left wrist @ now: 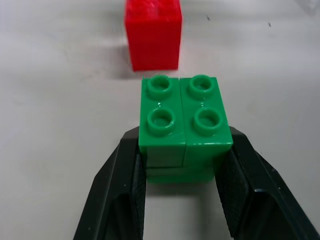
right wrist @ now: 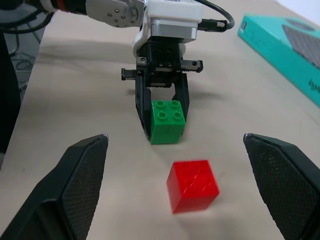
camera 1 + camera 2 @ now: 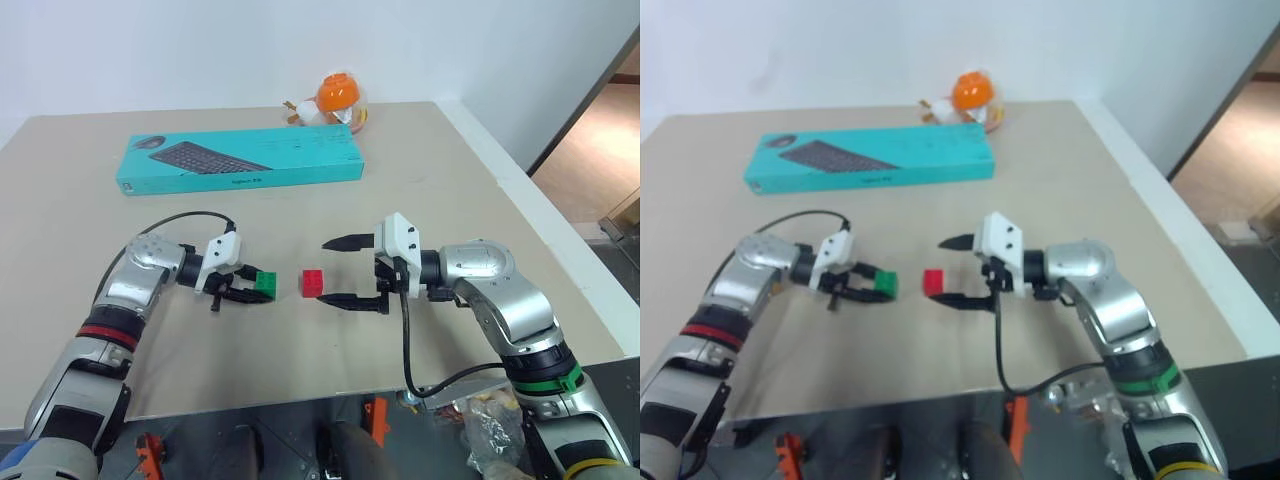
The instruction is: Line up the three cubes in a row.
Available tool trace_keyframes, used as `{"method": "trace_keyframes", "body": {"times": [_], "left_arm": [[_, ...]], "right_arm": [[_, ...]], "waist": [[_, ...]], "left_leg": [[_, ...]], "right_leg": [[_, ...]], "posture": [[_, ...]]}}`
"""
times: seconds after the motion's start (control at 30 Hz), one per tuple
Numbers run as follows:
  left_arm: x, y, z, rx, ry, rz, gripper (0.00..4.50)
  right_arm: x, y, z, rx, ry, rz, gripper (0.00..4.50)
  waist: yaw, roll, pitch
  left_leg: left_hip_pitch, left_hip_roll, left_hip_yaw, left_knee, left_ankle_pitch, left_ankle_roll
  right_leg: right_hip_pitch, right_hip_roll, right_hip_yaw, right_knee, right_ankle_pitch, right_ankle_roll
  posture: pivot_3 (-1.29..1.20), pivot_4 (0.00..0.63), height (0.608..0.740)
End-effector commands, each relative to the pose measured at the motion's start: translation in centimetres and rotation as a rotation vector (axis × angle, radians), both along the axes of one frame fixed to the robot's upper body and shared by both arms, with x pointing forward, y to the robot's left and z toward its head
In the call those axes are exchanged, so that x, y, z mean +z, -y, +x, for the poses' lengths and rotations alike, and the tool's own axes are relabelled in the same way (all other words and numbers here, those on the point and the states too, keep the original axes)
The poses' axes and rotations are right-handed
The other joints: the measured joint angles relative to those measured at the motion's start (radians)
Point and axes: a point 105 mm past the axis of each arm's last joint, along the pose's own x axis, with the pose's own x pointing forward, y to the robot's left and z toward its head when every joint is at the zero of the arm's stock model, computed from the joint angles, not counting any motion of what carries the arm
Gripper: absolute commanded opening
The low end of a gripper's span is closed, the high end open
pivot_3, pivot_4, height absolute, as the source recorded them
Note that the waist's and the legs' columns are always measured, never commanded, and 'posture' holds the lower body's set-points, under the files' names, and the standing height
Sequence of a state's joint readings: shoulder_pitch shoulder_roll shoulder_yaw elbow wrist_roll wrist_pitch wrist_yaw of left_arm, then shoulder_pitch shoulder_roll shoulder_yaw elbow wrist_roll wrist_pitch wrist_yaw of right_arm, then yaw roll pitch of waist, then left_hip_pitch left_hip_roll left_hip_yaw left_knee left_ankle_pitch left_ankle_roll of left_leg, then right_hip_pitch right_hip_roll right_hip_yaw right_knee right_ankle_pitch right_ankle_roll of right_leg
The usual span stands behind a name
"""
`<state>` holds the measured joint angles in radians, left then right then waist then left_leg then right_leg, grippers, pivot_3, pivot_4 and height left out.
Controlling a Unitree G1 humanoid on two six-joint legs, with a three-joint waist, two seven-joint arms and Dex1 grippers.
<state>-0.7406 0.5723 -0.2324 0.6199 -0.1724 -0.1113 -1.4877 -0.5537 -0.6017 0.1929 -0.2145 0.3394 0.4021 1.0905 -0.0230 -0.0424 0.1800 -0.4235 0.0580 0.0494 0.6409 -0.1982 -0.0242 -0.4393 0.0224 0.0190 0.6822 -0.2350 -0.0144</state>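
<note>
The bench (image 3: pixel 470 180) is carrying every item. The teal keyboard box (image 3: pixel 240 163) is lying along the far side, with a round orange toy (image 3: pixel 338 95) just beyond it at the far edge.

The right pincer (image 3: pixel 350 272) is standing with its fingers spread wide and gripping nothing, one finger on the far side and one on the near side of the red cube's line. The left pincer (image 3: pixel 252 291) is pinching the green cube (image 3: pixel 266 282) by its two side faces, studs facing up.

The red cube (image 3: pixel 313 282) is resting on the bench toward the near edge, between the two pincers and just beside the green cube; the gap between them is narrow. The third, yellow-orange cube cannot be located.

Risks from this position:
- The green cube is appearing slightly offset from the red cube's centre line, so release here is likely producing a crooked row.
- Further advance of the left pincer is risking a push on the unheld red cube, sliding or turning it.
- Opening fingers are liable to drag the green cube sideways.
</note>
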Motion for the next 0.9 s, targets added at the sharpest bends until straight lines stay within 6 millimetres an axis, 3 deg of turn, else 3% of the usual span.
{"method": "trace_keyframes", "body": {"times": [0.03, 0.37, 0.83, 0.9], "left_arm": [[0.7, 0.3, 0.2, -0.029, 0.031, 0.014, 1.33], [1.4, 0.6, 1.2, 0.022, 0.055, -0.023, 1.33], [0.9, -0.8, 1.0, 0.052, 0.019, 0.014, 1.33], [1.0, -0.9, 1.0, 0.051, 0.021, 0.018, 2.35]], "right_arm": [[1.5, 0.2, -0.6, 0.004, 0.057, 0.022, 4.5], [1.5, 0.3, -0.4, -0.002, 0.052, 0.021, 4.5], [1.3, -0.1, -0.2, 0.008, 0.048, 0.025, 4.5], [1.2, 0.0, -0.2, 0.007, 0.048, 0.024, 4.5]], "waist": [[0.0, 0.0, 0.0], [0.0, 0.0, 0.0], [0.0, 0.0, 0.0], [-0.001, 0.0, 0.0]], "left_leg": [[0.0, 0.0, 0.0, 0.0, 0.0, 0.0], [0.0, 0.0, 0.001, 0.003, 0.0, 0.0], [-0.001, 0.001, 0.001, 0.006, 0.0, 0.0], [-0.001, 0.002, 0.001, 0.006, 0.0, 0.0]], "right_leg": [[0.0, 0.0, 0.0, 0.0, 0.001, 0.0], [0.001, 0.0, 0.0, 0.0, 0.002, 0.003], [0.001, 0.001, 0.001, 0.0, 0.004, 0.003], [0.001, 0.002, 0.001, 0.001, 0.004, 0.002]], "posture": [[0.0, 0.15, 0.74], [0.0, 0.15, 0.74], [0.0, 0.15, 0.74], [0.0, 0.15, 0.74]]}}
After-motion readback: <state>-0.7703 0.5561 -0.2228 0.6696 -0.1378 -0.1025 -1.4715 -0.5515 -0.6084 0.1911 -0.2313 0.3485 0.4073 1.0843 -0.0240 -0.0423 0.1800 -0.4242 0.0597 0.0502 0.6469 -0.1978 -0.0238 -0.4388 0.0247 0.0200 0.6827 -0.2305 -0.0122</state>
